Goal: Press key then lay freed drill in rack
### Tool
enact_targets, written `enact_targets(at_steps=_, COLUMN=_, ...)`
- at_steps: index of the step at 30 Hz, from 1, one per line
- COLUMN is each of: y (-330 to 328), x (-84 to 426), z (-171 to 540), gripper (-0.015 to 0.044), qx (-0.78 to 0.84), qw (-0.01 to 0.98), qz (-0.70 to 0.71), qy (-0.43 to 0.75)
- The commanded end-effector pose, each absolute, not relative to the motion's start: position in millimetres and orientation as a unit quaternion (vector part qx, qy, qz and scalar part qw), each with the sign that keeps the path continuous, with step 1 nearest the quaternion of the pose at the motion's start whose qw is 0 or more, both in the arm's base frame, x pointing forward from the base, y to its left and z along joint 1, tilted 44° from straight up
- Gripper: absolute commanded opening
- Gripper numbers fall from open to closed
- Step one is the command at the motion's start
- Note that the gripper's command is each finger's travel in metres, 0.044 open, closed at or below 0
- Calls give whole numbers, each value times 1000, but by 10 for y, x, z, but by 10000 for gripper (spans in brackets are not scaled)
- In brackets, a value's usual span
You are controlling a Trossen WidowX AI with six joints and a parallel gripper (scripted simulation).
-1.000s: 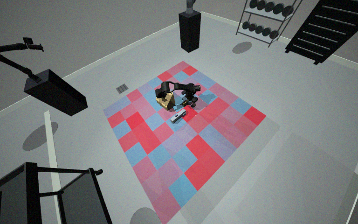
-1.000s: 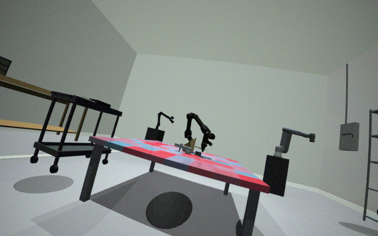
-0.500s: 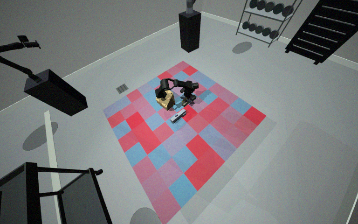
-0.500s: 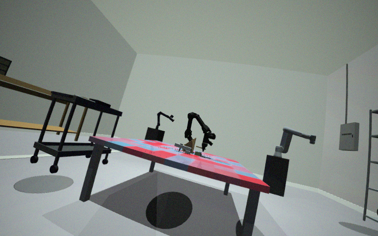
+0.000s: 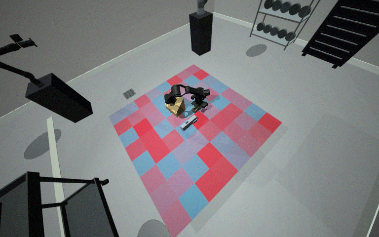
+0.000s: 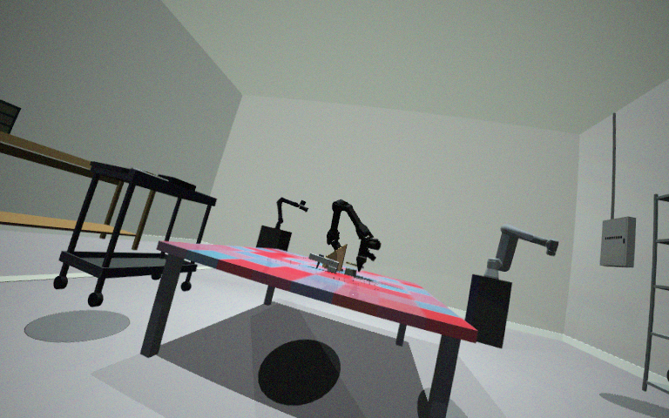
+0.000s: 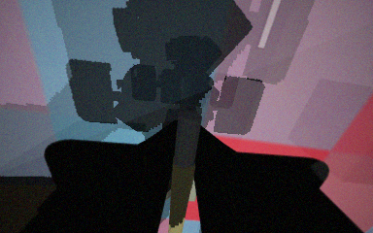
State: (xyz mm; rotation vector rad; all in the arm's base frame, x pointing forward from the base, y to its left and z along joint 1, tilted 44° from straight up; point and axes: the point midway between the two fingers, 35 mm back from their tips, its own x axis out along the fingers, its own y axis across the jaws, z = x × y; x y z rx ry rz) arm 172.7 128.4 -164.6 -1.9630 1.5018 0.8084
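My gripper (image 5: 200, 105) (image 6: 360, 267) (image 7: 185, 125) is shut on the drill and points down low over the table. The drill (image 7: 183, 194) is a thin rod, dark grey toward the top and olive-yellow below, between the black fingers in the wrist view. A long pale grey block (image 5: 187, 123) (image 6: 321, 259) with a small dark patch on top stands in front of the gripper, to its left; it appears to be the drill's holder. The key is too small to tell. A small grey-green block (image 6: 350, 271) beside the fingertips may be the rack; I cannot be sure.
A tan wedge-shaped block (image 5: 175, 107) (image 6: 337, 256) stands close beside the arm's base. The table top (image 5: 173, 164) (image 6: 276, 275) is a red, blue and mauve patchwork. A black cart (image 6: 143, 179), pedestals with other arms and shelving stand away from it.
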Motion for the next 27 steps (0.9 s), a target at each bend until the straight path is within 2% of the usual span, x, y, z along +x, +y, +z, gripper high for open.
enact_targets(at_steps=1, y=1244, x=1722, z=-1673, gripper=0, qx=-730, qw=260, qz=299, qy=556)
enact_targets(at_steps=27, y=1078, x=1788, z=-1865, gripper=0, qx=-731, qw=260, qz=299, qy=556)
